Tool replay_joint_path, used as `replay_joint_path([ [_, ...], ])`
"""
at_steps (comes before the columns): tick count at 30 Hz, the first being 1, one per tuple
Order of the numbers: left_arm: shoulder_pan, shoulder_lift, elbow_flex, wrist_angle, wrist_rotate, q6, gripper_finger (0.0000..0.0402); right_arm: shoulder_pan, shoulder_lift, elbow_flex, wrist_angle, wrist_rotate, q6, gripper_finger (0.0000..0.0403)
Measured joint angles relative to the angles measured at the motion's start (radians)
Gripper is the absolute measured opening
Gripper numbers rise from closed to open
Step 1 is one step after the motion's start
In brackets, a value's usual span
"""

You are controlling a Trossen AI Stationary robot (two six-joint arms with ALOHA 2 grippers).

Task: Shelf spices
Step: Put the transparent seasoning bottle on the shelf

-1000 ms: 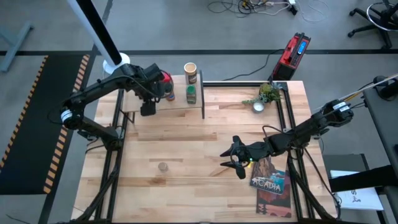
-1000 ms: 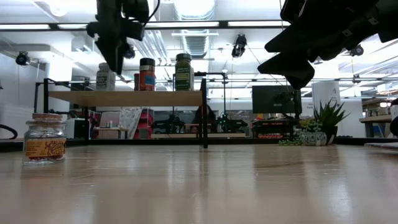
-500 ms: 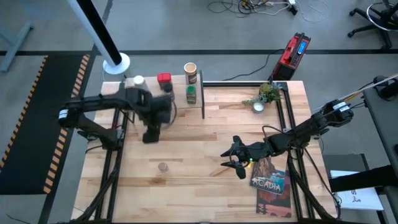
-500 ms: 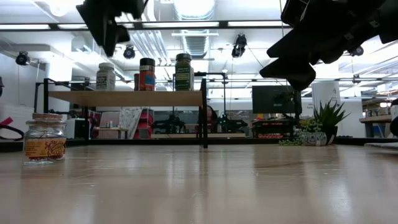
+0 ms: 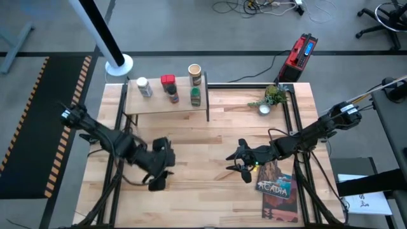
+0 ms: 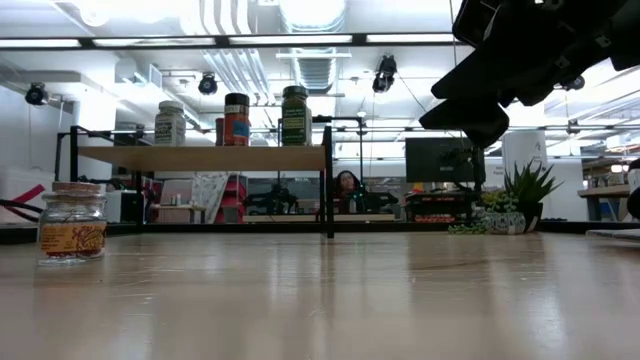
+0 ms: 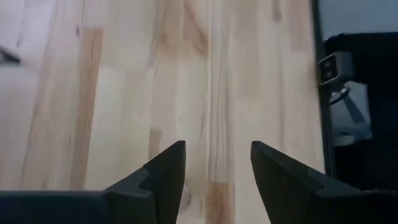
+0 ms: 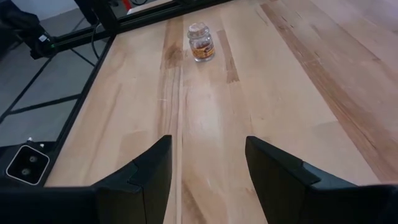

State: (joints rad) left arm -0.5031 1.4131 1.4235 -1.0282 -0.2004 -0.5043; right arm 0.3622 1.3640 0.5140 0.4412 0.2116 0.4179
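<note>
High view: the small wood-topped shelf with black legs [image 5: 166, 95] carries 5 containers. The left pincer [image 5: 159, 180] hangs over the tabletop [image 5: 210, 140] well in front of the shelf, covering the spot below it. The right pincer [image 5: 240, 163] waits near the "Acadia" book [image 5: 278, 186].

Low view: the small clear glass jar with a tan lid [image 6: 71, 222] stands upright on the tabletop, in front of the shelf.

Left wrist view: the fingers are spread apart, nothing between them, the jar partly in view beside the left finger, on the wood below.

Right wrist view: its fingers are parted and empty; the jar stands beyond them. The glass looks light, rigid, slippery and breakable, so a firm hold across its straight sides seems best.
</note>
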Motion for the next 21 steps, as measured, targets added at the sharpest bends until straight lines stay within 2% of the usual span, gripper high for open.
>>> replay_joint_path([
  [5, -0.058, 0.053, -0.04, -0.027, -0.048, -0.124, 0.0158, 0.0, 0.0, 0.0, 0.0, 0.028, -0.004, 0.0181],
  [11, -0.048, 0.148, -0.075, -0.061, -0.022, -0.135, 0.0151, 0.0, 0.0, 0.0, 0.001, 0.035, 0.0, 0.0181],
  [16, -0.047, 0.203, -0.075, -0.083, 0.028, 0.058, 0.0166, 0.0, 0.0, 0.0, 0.002, 0.036, 0.0, 0.0181],
  [21, -0.048, 0.254, -0.071, -0.08, 0.057, 0.261, 0.0203, 0.0, 0.0, 0.0, 0.002, 0.044, -0.001, 0.0181],
])
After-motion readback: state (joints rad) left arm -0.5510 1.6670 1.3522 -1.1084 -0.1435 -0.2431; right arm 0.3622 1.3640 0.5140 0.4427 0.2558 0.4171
